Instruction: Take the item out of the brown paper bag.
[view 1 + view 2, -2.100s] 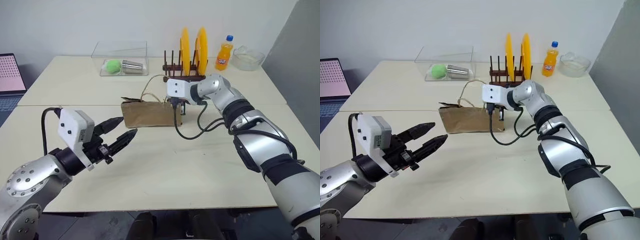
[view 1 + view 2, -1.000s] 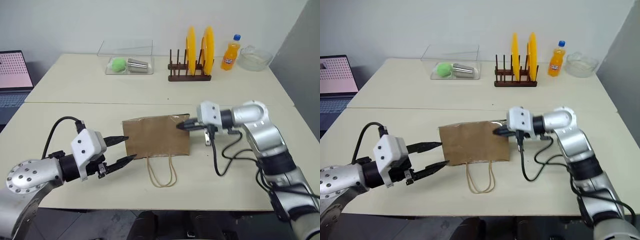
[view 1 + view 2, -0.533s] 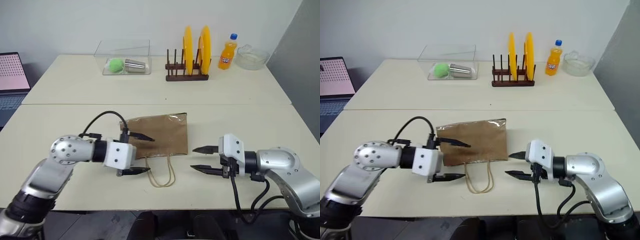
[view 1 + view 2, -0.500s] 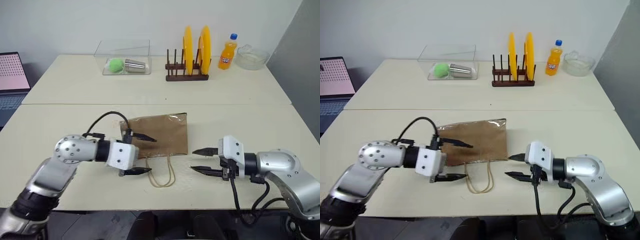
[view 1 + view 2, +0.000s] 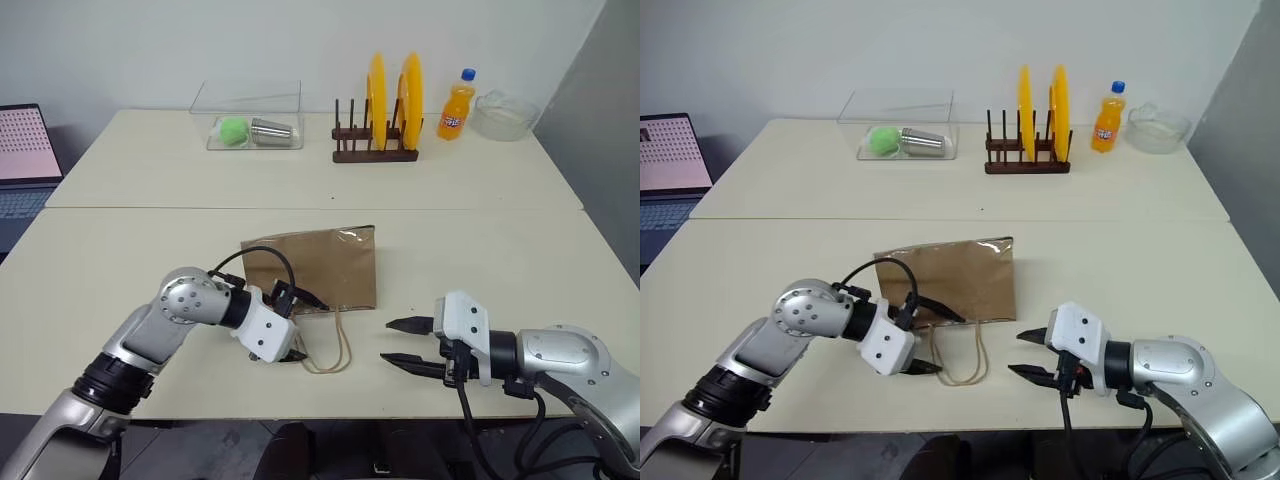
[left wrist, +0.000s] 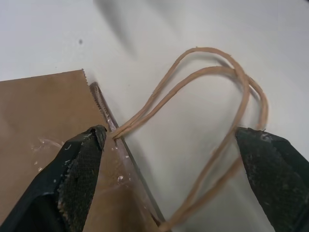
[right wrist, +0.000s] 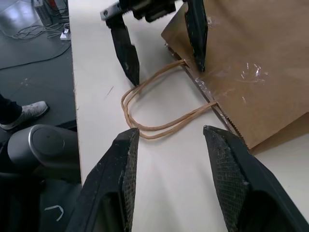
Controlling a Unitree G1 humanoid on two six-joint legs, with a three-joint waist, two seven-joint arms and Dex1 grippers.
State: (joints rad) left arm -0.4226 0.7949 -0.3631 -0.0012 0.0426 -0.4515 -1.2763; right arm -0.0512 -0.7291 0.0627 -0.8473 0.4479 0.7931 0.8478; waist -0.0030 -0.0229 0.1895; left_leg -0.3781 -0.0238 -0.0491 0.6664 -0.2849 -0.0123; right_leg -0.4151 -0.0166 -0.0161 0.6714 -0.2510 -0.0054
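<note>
the left gripper [image 5: 302, 326] is spread wide over the brown paper bag's [image 5: 320, 268] mouth, gripping nothing. the right gripper [image 5: 404, 342] hangs half spread and empty beside the handles [image 5: 331, 350].

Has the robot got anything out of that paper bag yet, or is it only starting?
Only starting. The bag lies flat on the table, handles toward the robot. The open left hand straddles the bag's mouth; the open right hand waits beside it. Nothing is out: opening and reaching in remain.

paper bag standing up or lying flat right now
Lying flat: the bag rests on its broad side on the table, handles spread toward the near edge.
</note>
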